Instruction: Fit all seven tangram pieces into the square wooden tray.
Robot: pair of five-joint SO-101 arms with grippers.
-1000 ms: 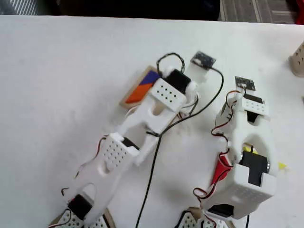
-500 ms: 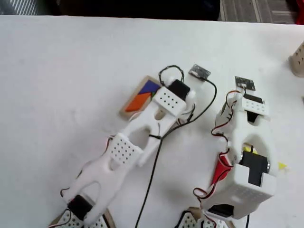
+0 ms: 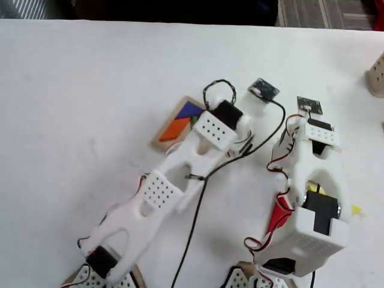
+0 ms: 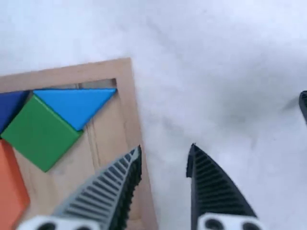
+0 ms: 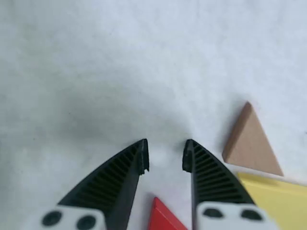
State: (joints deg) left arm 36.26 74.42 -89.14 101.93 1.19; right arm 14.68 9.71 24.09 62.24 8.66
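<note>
Right gripper (image 5: 165,155), jaws apart, beside the plain wooden triangle (image 5: 252,141): light, rigid, likely best pinched across its edges; square wooden tray (image 3: 159,138) at its ten o'clock.

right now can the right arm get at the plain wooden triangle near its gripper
Probably yes. The right gripper is open and empty, and the wooden triangle lies flat on bare table just beside it, nothing between them. The yellow piece sits close by one edge and may crowd the grasp.
</note>
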